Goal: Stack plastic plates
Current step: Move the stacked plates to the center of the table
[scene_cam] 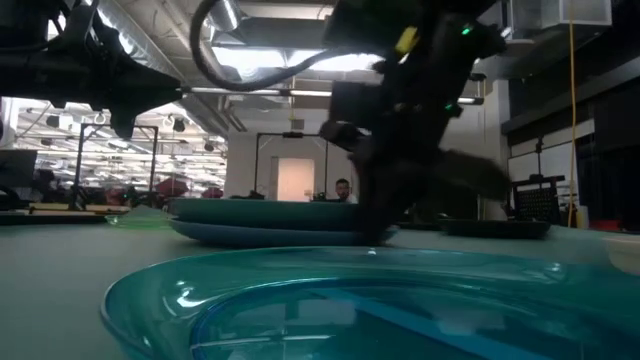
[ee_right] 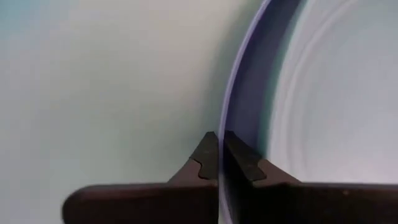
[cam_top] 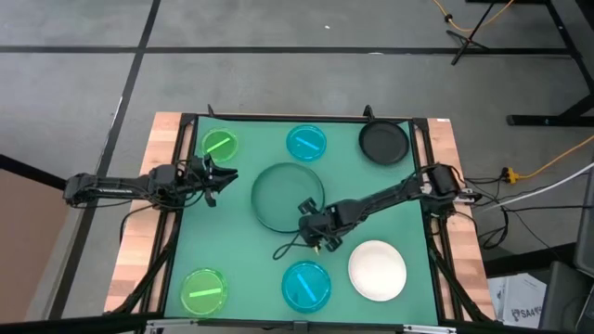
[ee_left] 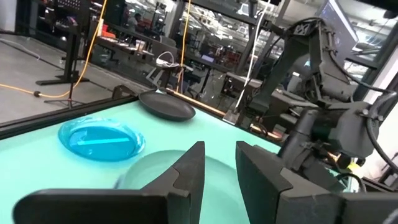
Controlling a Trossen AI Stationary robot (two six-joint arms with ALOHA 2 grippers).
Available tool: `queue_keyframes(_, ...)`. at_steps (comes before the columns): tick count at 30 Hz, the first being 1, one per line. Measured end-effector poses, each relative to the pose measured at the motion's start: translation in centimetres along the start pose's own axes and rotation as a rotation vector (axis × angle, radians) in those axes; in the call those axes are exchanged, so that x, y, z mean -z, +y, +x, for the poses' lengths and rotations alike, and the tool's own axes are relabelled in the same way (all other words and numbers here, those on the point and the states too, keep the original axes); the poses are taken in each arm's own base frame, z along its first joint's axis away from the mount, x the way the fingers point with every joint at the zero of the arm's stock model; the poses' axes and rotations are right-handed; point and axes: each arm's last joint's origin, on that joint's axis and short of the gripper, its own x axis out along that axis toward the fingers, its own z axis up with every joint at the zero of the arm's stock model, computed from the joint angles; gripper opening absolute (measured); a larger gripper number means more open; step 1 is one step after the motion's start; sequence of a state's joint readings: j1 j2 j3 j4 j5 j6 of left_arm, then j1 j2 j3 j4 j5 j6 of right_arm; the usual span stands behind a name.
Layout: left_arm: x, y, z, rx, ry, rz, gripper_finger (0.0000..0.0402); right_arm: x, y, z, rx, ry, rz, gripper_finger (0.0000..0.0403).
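Pinching plate rim (ee_right: 225,124), right gripper (ee_right: 221,155)

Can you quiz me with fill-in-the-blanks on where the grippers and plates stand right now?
1. The right gripper is shut on the rim of the large ____ plate.
2. The left gripper hovers beside the far lime-green plate, holding ____.
3. The white plate lies beside the near ____ plate.
Missing words: dark green; nothing; cyan.
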State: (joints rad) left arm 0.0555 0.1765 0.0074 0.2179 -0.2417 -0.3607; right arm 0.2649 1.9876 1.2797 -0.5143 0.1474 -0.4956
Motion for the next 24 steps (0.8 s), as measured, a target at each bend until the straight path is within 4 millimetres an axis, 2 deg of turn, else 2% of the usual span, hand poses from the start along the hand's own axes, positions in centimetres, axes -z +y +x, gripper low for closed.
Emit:
queue_keyframes(11,0.0,0.0,0.0,0.001,-0.002,-0.005,0.0085,0.1,3.3,-1.5,-0.135,0.110,0.059,0.0000)
queue_keyframes(24,0.0,0.0,0.0,0.001,-0.002,-0.005,0.0085,0.3,3.5,-1.9,-0.143,0.131,0.183,0.0028)
